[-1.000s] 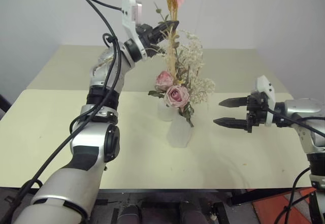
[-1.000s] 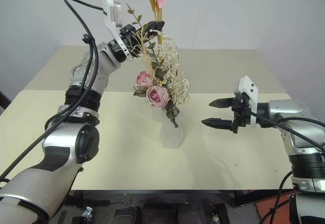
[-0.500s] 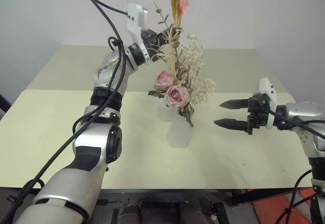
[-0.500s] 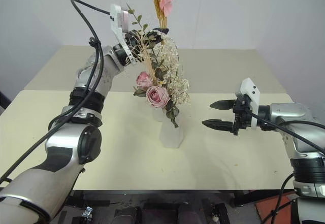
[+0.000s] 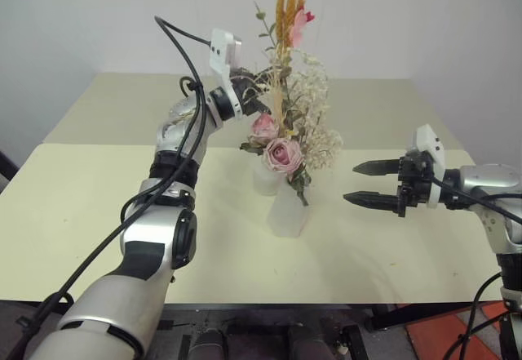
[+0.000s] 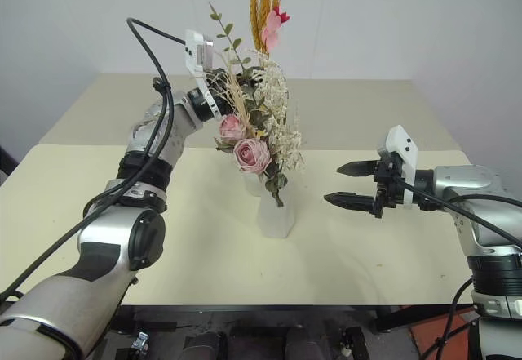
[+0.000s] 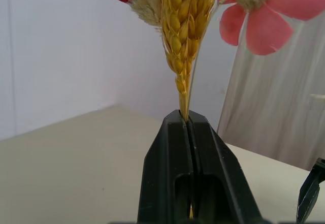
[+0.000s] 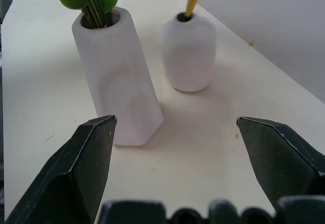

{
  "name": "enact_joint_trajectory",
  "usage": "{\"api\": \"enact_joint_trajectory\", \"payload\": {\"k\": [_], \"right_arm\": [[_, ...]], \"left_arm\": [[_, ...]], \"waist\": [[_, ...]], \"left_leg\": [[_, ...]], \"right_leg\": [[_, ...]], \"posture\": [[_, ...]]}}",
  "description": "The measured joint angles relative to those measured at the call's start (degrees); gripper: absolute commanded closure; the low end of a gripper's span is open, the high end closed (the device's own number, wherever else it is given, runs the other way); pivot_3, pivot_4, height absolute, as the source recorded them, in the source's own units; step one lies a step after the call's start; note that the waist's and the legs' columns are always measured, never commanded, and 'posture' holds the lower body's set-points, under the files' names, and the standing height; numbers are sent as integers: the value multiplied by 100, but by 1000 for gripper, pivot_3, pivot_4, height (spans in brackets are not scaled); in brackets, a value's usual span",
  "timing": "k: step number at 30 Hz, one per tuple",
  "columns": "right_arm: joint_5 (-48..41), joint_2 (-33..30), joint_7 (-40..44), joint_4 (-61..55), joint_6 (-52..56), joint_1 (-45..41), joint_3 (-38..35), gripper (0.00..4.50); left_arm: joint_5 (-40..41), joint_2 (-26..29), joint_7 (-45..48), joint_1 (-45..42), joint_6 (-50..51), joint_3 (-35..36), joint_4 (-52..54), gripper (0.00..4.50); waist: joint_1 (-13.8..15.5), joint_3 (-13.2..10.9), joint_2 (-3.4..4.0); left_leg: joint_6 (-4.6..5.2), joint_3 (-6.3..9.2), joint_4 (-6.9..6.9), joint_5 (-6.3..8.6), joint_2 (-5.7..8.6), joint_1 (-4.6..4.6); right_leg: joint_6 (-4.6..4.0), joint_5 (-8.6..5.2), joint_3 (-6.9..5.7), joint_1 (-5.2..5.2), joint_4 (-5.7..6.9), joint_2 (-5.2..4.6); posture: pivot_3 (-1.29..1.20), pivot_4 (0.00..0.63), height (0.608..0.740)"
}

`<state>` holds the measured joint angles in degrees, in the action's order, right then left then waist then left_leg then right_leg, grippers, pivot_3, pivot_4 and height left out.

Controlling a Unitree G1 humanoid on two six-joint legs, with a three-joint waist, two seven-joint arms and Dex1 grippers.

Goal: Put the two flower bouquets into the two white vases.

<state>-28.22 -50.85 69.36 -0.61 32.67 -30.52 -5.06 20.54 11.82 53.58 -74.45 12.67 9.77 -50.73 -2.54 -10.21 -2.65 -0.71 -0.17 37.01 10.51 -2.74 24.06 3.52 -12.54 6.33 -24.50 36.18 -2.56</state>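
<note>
The left pincer (image 7: 187,120), clenched on the straw-yellow stalk bundle (image 5: 287,17), has sunk; right pincer (image 5: 356,182) gapes.

Silver arms, black joints, black cables, white wrist cameras

vases (image 8: 124,76): matt white ceramic (smooth) | table (image 5: 98,205): matt cream | pincer fingers (image 8: 81,168): black plastic

The tall vase (image 8: 119,76) and short vase (image 8: 189,51) stand close together mid-counter (image 5: 98,213), a narrow gap between them. The rose bunch (image 5: 285,144) spreads wide above both mouths, crowding any approach from overhead. Bare counter lies between the vases and the right gripper (image 5: 365,182), and on their left side too.
</note>
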Motion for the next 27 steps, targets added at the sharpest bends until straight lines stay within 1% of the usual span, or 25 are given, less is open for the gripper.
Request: {"api": "enact_joint_trajectory", "payload": {"k": [4, 12, 16, 20, 21, 24, 27], "right_arm": [[0, 0, -53, 0, 0, 0, 0, 0], [-1, 0, -137, -9, 0, 0, 0, 0], [-10, 0, -159, -52, 0, 27, -7, 0], [-11, 0, -187, -76, 0, 44, -10, 0], [-10, 0, -188, -85, 0, 44, -10, 0], [-9, 0, -191, -99, 0, 44, -10, 0], [-9, -2, -187, -104, -1, 44, -13, 0]], "left_arm": [[-21, -51, -15, 138, -6, -37, -1, 4469], [-21, -58, -13, 138, -11, -67, 16, 4469], [-21, -58, 59, 253, -11, -125, 245, 4469], [-32, -25, 135, 480, 107, -261, 372, 3636], [-32, 21, 175, 508, 229, -311, 400, 3264], [-20, 188, 258, 638, 528, -362, 721, 2349], [24, 586, 423, 1185, 1004, -428, 1635, 1362]], "waist": [[-1, 0, 0], [-1, 0, 0], [-3, 0, 0], [-4, 0, 0], [-7, 0, 0], [-18, 0, 0], [-60, 1, 1]], "left_leg": [[0, 1, 0, 0, 0, 1], [0, 1, 0, 0, 0, 1], [0, 2, -1, 0, 0, 0], [0, 2, 1, 0, 0, 0], [0, 2, 1, 0, 0, 1], [0, 3, 1, 0, 0, -1], [0, 3, -2, 0, -2, -4]], "right_leg": [[-1, 0, 0, 0, 0, 0], [0, 0, 0, 0, 0, 0], [-1, 1, 0, 0, 0, 0], [-5, 3, 0, 0, 2, 0], [-4, 3, 0, 0, 3, 1], [-4, 3, 0, 0, 3, 1], [-14, 8, 1, 0, 5, 2]], "posture": [[0, 150, 740], [0, 150, 740], [0, 150, 740], [0, 150, 740], [0, 150, 740], [0, 150, 740], [0, 150, 740]]}}
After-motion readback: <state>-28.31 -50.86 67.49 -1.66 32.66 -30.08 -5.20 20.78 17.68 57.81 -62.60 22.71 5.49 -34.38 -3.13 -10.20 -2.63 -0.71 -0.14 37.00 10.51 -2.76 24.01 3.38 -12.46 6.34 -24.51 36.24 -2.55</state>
